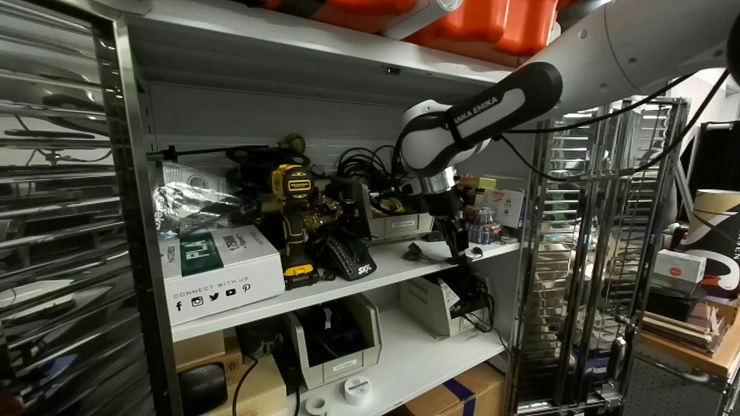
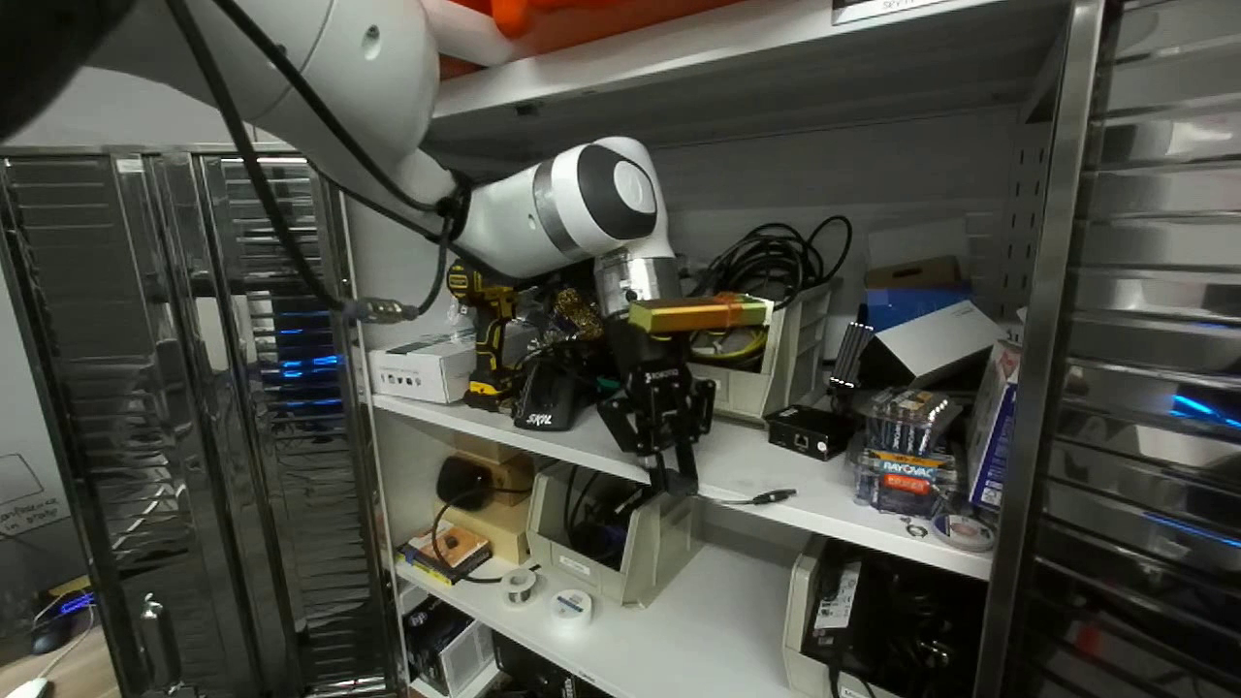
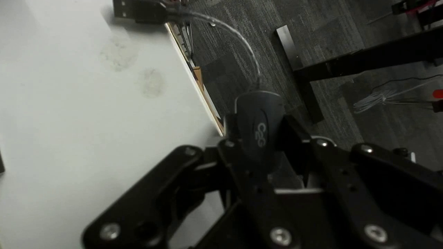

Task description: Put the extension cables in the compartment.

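Extension cable (image 3: 259, 107) has a dark C2G-marked housing (image 3: 261, 124) and translucent cord (image 3: 238, 35).

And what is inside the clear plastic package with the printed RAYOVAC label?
Dark cylindrical pieces, probably batteries, show above the label; whatever is behind the label is covered.

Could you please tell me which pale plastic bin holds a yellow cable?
The pale plastic bin sharing a white shelf with the yellow-and-black drill; yellow cable shows inside. Both bins one shelf lower show none.
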Motion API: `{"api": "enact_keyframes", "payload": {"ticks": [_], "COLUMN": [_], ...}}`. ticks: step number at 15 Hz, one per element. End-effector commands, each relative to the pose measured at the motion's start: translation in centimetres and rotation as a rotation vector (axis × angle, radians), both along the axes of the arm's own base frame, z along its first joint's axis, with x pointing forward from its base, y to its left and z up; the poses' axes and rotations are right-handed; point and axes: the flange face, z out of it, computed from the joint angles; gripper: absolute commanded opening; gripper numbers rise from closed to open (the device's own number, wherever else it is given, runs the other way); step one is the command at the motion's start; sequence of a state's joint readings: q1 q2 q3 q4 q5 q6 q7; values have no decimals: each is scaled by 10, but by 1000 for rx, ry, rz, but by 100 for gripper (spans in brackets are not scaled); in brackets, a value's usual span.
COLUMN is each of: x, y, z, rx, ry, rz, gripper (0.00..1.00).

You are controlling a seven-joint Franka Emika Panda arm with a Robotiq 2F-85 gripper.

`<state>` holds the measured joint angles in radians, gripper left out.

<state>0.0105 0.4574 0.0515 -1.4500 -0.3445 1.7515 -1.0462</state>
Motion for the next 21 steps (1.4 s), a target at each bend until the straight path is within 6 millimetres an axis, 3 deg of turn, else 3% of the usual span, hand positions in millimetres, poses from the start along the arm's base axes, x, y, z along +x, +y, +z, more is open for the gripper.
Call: {"api": "enact_keyframes", "payload": {"ticks": [1, 7, 14, 17, 21], "x": [-42, -100, -197, -214, -202], "y": [-4, -8, 0, 0, -1], "z": [4, -15, -44, -40, -2], "rx": [18, 135, 338, 437, 568], "ry": [-67, -219, -271, -255, -251], "rz": [-15, -306, -622, -754, -928], "gripper": [15, 15, 15, 14, 14]}}
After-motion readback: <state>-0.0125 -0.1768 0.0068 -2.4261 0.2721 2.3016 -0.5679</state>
